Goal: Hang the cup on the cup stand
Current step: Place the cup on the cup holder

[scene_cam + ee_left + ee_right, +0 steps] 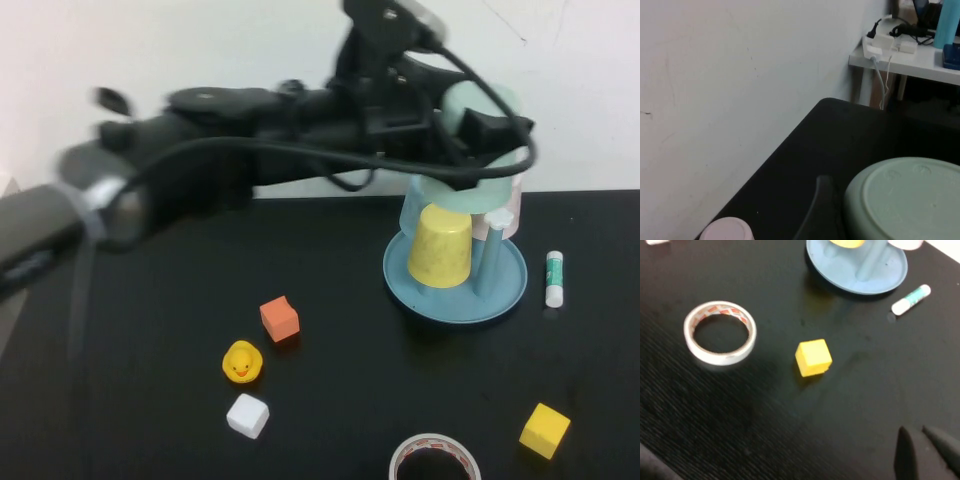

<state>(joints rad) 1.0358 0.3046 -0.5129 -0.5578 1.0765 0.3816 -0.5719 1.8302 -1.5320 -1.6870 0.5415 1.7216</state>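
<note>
The pale mint-green cup is held mouth-down over the back of the blue-teal cup stand. My left gripper reaches in from the left and has its jaws wide around it. In the left wrist view the cup's round bottom fills the corner, with one dark finger beside it. A yellow cup hangs mouth-down on a front peg, and a light blue cup sits behind it. A white-capped peg stands to the right. My right gripper is shut and empty, well above the front right of the table.
An orange cube, a yellow duck and a white cube lie at centre left. A tape roll, a yellow cube and a glue stick lie to the right. A pinkish-white cup sits on the stand's back.
</note>
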